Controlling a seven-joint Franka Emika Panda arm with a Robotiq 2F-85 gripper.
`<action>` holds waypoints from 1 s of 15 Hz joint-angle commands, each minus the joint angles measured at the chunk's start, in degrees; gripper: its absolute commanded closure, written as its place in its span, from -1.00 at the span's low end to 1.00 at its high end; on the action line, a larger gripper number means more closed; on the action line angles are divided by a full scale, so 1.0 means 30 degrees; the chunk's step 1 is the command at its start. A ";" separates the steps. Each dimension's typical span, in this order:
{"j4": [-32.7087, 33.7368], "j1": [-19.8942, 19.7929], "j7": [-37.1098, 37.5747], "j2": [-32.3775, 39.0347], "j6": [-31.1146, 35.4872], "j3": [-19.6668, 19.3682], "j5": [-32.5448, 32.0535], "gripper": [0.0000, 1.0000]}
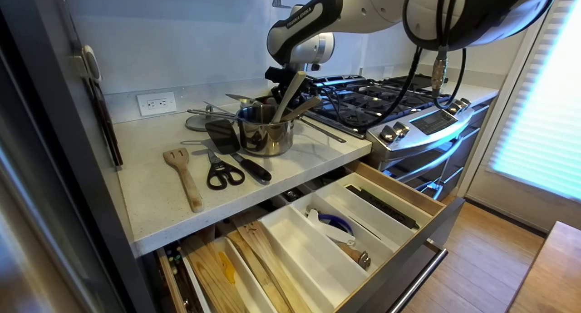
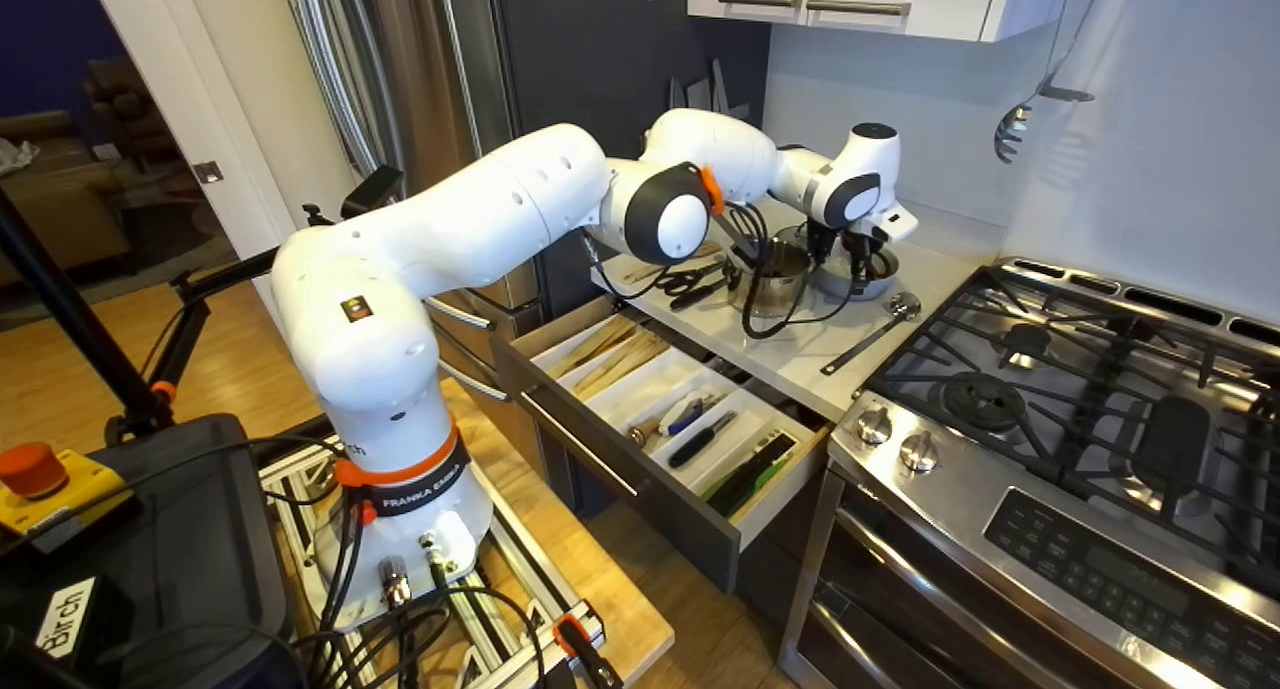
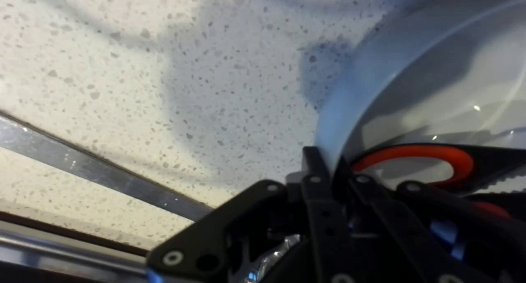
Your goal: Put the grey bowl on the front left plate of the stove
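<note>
Grey bowl (image 3: 435, 79), in the wrist view: one, its wall curving down to the claw (image 3: 332, 164).
Red-handled tool (image 3: 462, 164) there: inside the bowl, one loop plain, more red half covered.
Claw there: fingers nearly together, the bowl's rim pinched between them.
Room there: speckled table (image 3: 242, 81) runs from the bowl's outer wall to a flat metal strip (image 3: 102, 168).
Counts in an exterior view: one pot (image 2: 785, 289), one long-handled spoon (image 2: 904, 306), two visible knobs (image 2: 873, 426) on the stove (image 2: 930, 494).
Claw there: at the bowl, beside the pot; finger gap too small to read.
Front left plate (image 2: 985, 404): well apart from the bowl, the spoon lying between.
Edge there: one drawer (image 2: 665, 514), open below the table's front.
Counts in an exterior view: one slotted wooden spatula (image 1: 186, 176), one pair of scissors (image 1: 219, 166), one black turner (image 1: 222, 138); at least two utensils (image 1: 289, 96) lean in the pot.
Claw there: behind those utensils, partly hidden; its spread cannot be told.
Edge there: the spatula's handle ends near the table's front.
</note>
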 commanded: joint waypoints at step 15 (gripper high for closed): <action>-0.1773 0.0703 0.1655 -0.3212 -0.0810 -0.2156 -0.0523 0.96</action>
